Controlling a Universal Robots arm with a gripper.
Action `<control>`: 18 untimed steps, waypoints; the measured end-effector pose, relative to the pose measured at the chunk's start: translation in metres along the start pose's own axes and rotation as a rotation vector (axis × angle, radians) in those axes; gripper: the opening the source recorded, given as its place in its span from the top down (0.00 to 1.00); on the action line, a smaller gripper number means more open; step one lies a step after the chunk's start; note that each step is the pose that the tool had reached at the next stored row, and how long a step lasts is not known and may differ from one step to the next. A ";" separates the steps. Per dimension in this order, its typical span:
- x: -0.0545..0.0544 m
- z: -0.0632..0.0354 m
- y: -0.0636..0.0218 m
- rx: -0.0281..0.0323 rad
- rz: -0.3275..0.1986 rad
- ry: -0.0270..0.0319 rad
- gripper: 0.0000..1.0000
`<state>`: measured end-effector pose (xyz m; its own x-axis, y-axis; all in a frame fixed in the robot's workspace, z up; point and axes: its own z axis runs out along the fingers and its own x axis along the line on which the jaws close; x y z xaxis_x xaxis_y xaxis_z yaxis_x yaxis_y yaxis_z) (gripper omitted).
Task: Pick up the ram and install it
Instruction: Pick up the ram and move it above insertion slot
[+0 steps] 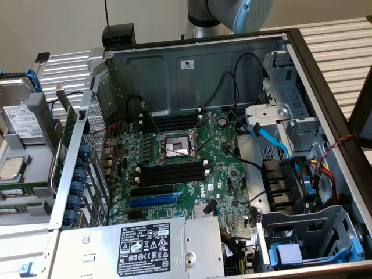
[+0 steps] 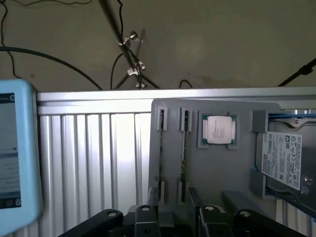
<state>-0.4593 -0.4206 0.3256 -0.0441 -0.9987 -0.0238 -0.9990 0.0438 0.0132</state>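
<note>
1. Your gripper [image 2: 175, 219] shows in the wrist view with its fingers apart and nothing clamped between them.
2. It faces the grey tray [image 2: 222, 173], and the gap between the fingers lines up with the tray's 2 narrow slots.
3. The ram [image 2: 183, 153] stands on edge in 1 of those slots, just beside the CPU [image 2: 218, 129]. It is not gripped and not yet on the board.
4. You cannot tell whether the other slot, on the ram's side away from the CPU, holds a stick.
5. The drive [image 2: 284, 158] lies on the CPU's far side from the ram.
6. In the exterior view the tray sits at 9 o'clock from the open case [image 1: 325, 75], outside its wall.
7. Inside the case, the socket [image 1: 177, 145] is near the middle of the board.
8. The black memory slots [image 1: 171, 173] with white end clips lie in 2 banks, at 12 and 6 o'clock from the socket.
9. The blue slot [image 1: 152, 200] lies at 7 o'clock from the socket.
10. The arm [image 1: 232, 11] shows at 12 o'clock in the exterior view, above the case's back wall.
</note>
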 end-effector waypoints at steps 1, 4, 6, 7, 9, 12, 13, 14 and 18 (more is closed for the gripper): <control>0.000 0.0017 -0.0008 0.0000 0.002 0.0000 0.64; 0.000 0.0073 -0.0030 0.0004 0.010 -0.0002 0.64; 0.000 0.0111 -0.0043 0.0006 0.014 -0.0004 0.64; 0.000 0.0128 -0.0048 0.0005 0.015 -0.0003 0.64; 0.000 0.0164 -0.0055 0.0006 0.017 -0.0004 0.64; 0.000 0.0219 -0.0059 0.0004 0.018 -0.0010 0.64; 0.000 0.0237 -0.0059 0.0002 0.018 -0.0013 0.64; 0.000 0.0254 -0.0059 -0.0005 0.018 -0.0018 0.64; 0.002 0.0291 -0.0061 -0.0186 0.018 -0.0036 0.64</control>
<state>-0.4537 -0.4220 0.2964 -0.0620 -0.9977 -0.0270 -0.9976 0.0612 0.0323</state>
